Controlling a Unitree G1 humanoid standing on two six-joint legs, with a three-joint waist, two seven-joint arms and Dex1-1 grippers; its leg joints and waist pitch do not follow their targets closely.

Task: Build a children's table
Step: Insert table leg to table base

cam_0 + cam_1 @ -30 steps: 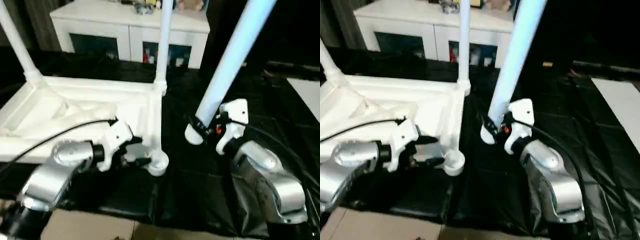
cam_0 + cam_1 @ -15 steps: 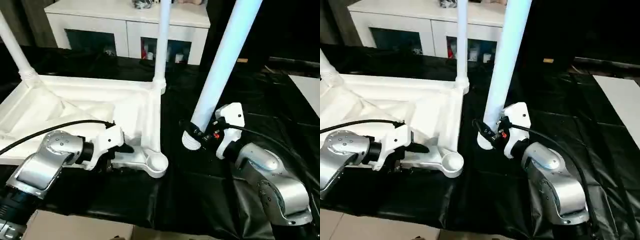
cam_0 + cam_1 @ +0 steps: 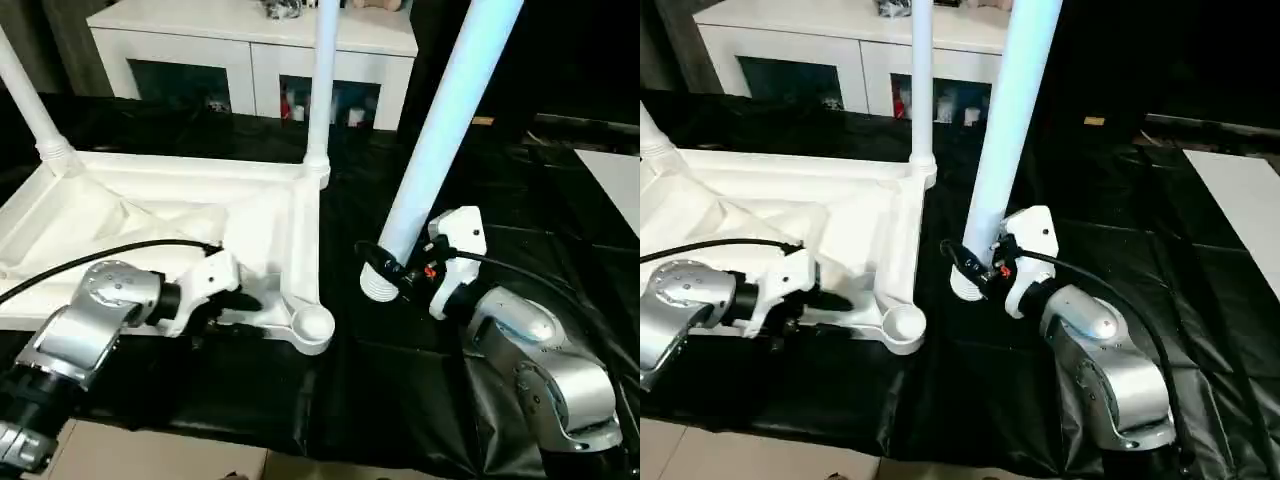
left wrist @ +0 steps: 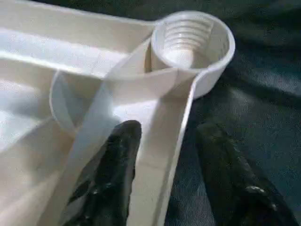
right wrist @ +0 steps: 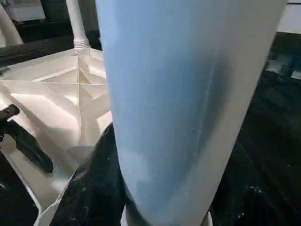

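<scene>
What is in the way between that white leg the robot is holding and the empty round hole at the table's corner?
Nothing visible. Only bare black sheet lies between the leg and the empty socket; the left gripper straddles the tabletop rim beside it.

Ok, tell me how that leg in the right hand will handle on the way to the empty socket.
The leg, a long tapered tube gripped near its threaded base by the right hand, probably feels light and stiff. Leaning, with most of its length above the grip, it may swing or lever in the fingers. Its smooth plastic could slip, so aiming at the empty socket may need care.

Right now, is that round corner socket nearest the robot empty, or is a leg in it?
Empty. The corner socket shows bare ridged walls inside; the leg is in the right end effector, beside it.
</scene>
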